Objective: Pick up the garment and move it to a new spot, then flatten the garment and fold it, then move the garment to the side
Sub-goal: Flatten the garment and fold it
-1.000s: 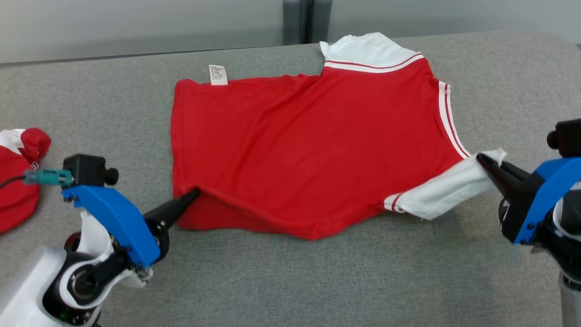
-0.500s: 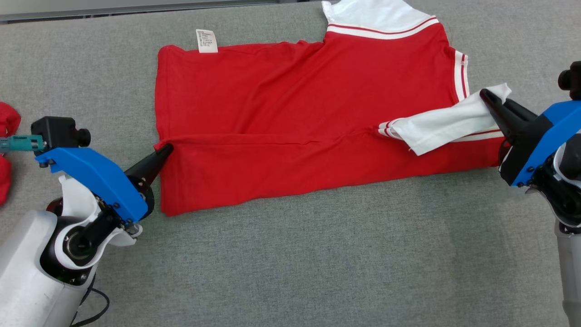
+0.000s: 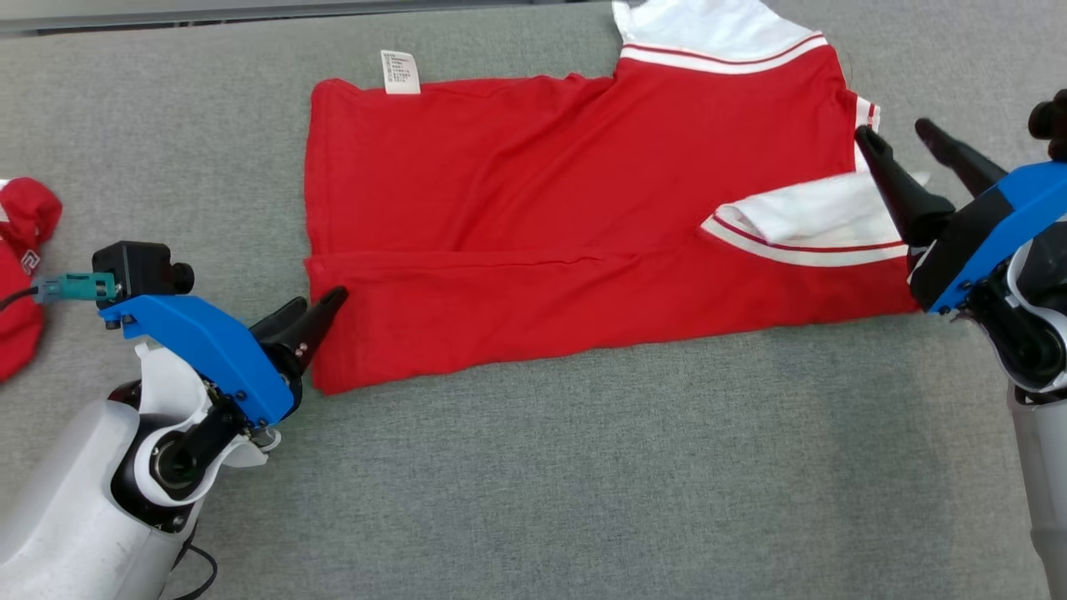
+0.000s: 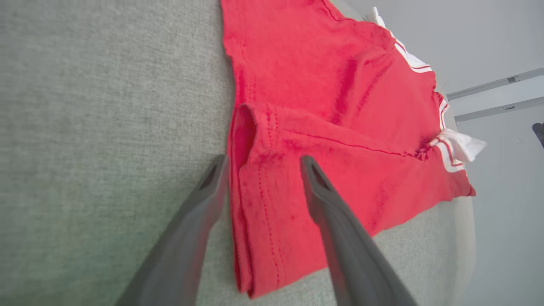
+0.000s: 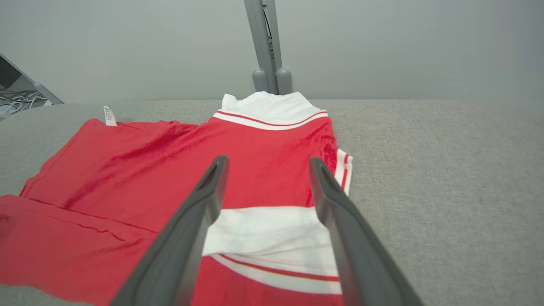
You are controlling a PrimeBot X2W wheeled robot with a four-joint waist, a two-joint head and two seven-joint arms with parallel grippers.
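**Both grippers released beside a partly folded red shirt**

A red garment [image 3: 533, 208] with white sleeves and red-and-white striped trim lies in the middle of a grey fabric-covered table [image 3: 583, 467]. Its near edge is folded over onto the body, forming a long band across the front. One white sleeve [image 3: 813, 221] lies folded in on top of the red cloth at the robot's right. The other sleeve [image 3: 708, 25] points away at the far edge. A small white care label [image 3: 400, 71] sticks out along the far left hem.

The left gripper [image 3: 321, 297] sits at the near left corner of the garment, its fingers spread apart and gripping nothing. In the left wrist view, the folded hem corner lies between the two fingers [image 4: 199, 199]. It may brush one of them, but actual contact is hard to make out.

The right gripper [image 3: 890, 131] is at the garment's right edge, above the folded-in sleeve. Its jaws are wide apart and empty, with the tips raised off the cloth.

A second bunched red cloth [image 3: 21, 275] rests at the table's far left, well apart from the garment.
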